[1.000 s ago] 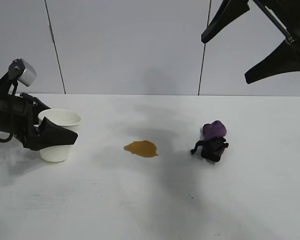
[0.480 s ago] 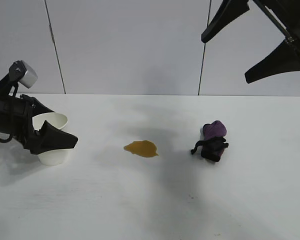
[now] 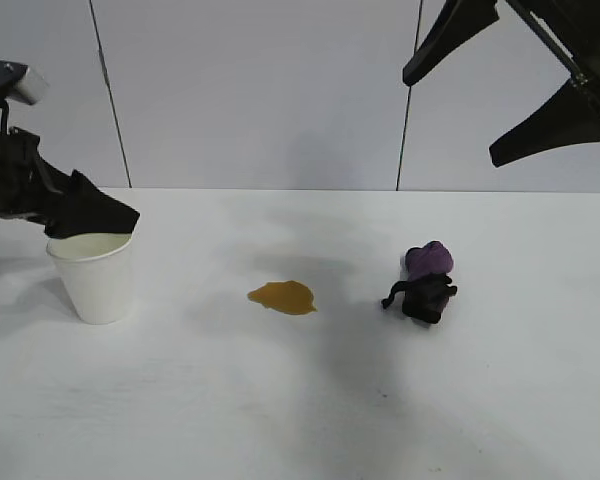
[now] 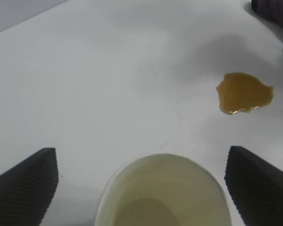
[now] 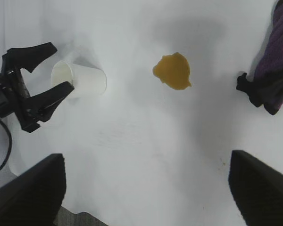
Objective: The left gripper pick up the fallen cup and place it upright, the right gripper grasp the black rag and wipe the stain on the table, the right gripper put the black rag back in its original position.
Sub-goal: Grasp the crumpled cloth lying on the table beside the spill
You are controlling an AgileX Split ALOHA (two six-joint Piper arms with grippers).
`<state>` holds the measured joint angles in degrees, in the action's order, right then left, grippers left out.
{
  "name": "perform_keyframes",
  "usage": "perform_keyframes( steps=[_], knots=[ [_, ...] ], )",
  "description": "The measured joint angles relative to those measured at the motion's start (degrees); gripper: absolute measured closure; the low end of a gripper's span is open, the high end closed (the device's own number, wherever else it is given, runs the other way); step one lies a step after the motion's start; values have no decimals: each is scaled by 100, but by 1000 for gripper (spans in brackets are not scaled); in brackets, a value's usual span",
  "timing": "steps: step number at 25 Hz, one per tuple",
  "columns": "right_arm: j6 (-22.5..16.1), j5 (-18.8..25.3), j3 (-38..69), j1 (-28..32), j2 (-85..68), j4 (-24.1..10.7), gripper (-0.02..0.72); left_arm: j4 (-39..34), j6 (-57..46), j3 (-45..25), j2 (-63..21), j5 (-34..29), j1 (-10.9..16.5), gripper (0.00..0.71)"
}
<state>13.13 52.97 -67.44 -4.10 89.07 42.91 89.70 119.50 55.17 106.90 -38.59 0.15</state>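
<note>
No readable text, label, brand, number or sign on anything in any view.

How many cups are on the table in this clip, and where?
1. A single white paper cup stands upright on the table at the exterior view's left, just below the left gripper. None other is visible.

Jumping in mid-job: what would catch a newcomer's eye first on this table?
The amber-brown stain mid-table, unwiped, with the bunched black-and-purple rag untouched to its right. At far left the white paper cup stands upright, the open left gripper just above its rim. The open right gripper hangs high at upper right.
</note>
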Motion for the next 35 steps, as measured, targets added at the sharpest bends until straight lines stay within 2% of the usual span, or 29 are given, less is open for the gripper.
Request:
perform_keyframes(
  steps=[5,8,12,15,22,26,30,35],
  knots=[
    [0,-7,0,0,0,0,54,-1082,-1741,-37,-675,-88,0,17],
    [0,-7,0,0,0,0,54,-1942,-3219,-37,-1173,-204,0,17],
    [0,-7,0,0,0,0,54,-3169,-5045,-37,-2026,-530,0,17],
    [0,-7,0,0,0,0,54,-3753,-6218,-37,-2779,-766,0,17],
    [0,-7,0,0,0,0,54,-4504,-7880,-37,-4852,-936,0,18],
    [0,-7,0,0,0,0,54,-5291,-8725,-38,-6071,-1049,0,19],
    [0,-7,0,0,0,0,54,-6101,-9233,-43,-7251,-1147,0,20],
    [0,-7,0,0,0,0,54,-6588,-9554,-43,-8523,-1491,0,20]
  ],
)
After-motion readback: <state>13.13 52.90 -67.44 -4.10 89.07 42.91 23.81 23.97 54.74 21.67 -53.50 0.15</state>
